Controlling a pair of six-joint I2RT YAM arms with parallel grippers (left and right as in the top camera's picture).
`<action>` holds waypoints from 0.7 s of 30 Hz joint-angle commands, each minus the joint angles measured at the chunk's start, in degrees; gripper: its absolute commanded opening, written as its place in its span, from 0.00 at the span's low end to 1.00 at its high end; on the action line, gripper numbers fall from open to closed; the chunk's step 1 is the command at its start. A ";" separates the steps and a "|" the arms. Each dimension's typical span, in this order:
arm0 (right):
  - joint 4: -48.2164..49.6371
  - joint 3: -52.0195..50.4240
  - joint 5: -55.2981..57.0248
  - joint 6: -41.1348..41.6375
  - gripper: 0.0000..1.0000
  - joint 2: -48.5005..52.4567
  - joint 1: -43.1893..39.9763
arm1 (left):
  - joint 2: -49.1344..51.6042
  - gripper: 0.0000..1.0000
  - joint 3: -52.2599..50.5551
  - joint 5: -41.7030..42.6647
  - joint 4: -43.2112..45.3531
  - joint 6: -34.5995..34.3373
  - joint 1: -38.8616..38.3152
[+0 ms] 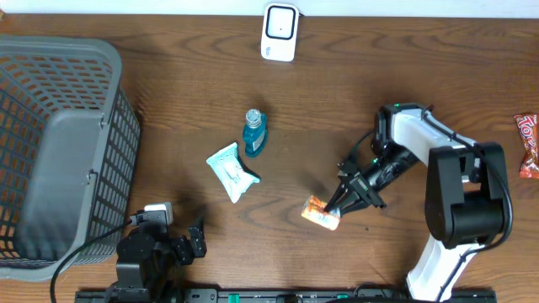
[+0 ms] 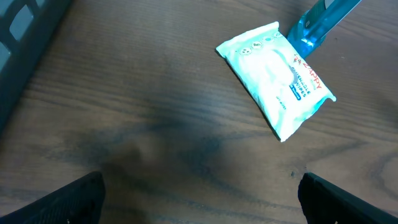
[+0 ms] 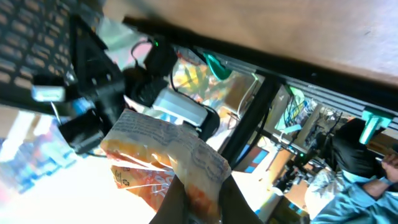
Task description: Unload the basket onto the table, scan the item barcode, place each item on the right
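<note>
While my left hand (image 1: 192, 238) hangs low by the near edge of the desk (image 1: 404, 76), its fingers (image 2: 68, 199) stand wide apart with nothing between them. Its own camera looks down on bare wood just ahead.

Over on my right side, a little farther in, my right hand (image 1: 344, 200) is clamped tight on an orange snack packet (image 1: 320, 212). It pinches the packet by one end, and the rest sticks out from the fingertips toward my left. From the right wrist camera the crinkled wrapper fills the middle of the view, with orange print below and a dull grey flap above. Whether the packet's lower end touches the wood I cannot tell.

Beyond my left hand, near the middle of the desk, a pale blue-white pack of wipes (image 1: 232, 171) lies flat and turned at a slant. Right against its far corner a small blue bottle (image 1: 254, 133) stands upright, cap on top. A grey mesh basket (image 1: 50, 151) takes up the left side of the desk. At the right edge lies a red candy wrapper (image 1: 528, 145), well apart from everything else. Farthest off, at the back edge, sits the white scanner (image 1: 280, 32) with its dark window, well apart from the packet.
</note>
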 commanded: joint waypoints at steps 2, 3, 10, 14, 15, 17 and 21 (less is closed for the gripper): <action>1.01 -4.61 -4.28 -4.13 0.01 -5.44 1.86 | -0.09 0.99 -0.42 0.70 -1.97 -0.04 0.20; 1.75 -5.64 -4.94 -4.07 0.01 -6.51 2.01 | -0.09 0.99 -0.42 0.70 -1.97 -0.04 0.20; 4.68 -7.28 -8.94 -3.41 0.01 -9.86 2.05 | -0.09 0.99 -0.42 0.70 -1.97 -0.04 0.20; 20.65 -7.28 -11.98 -3.41 0.01 -9.97 2.05 | -0.09 0.99 -0.42 0.70 -1.97 -0.04 0.20; 27.34 -7.28 -11.56 -3.28 0.01 -9.97 2.05 | -0.09 0.99 -0.42 0.70 -1.97 -0.04 0.20; 37.09 -7.28 -8.79 1.57 0.01 -9.97 2.05 | -0.09 0.99 -0.42 0.72 -1.97 -0.04 0.20; 56.17 -7.19 -6.29 11.74 0.01 -9.99 2.47 | -0.09 0.99 -0.42 0.70 -1.97 -0.04 0.20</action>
